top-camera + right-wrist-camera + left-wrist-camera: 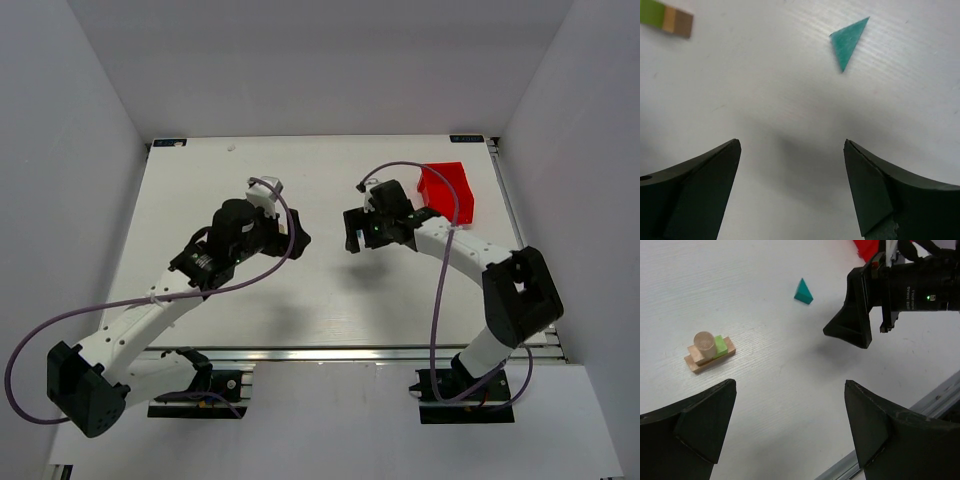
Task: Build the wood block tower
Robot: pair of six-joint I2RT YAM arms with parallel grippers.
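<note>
Tower partly built, teal piece not yet on.
I see the wood block tower point(709, 351) on the white table point(780, 371): a tan slab carrying a lime-green block and a tan cylinder. The teal triangular block point(803, 292) lies well apart. Both the left gripper point(790, 407) and right gripper point(791, 150) hang open, empty.

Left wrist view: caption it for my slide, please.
Framed by open left jaws, the low wood block tower stands unfinished, its teal triangle lying apart.
</note>
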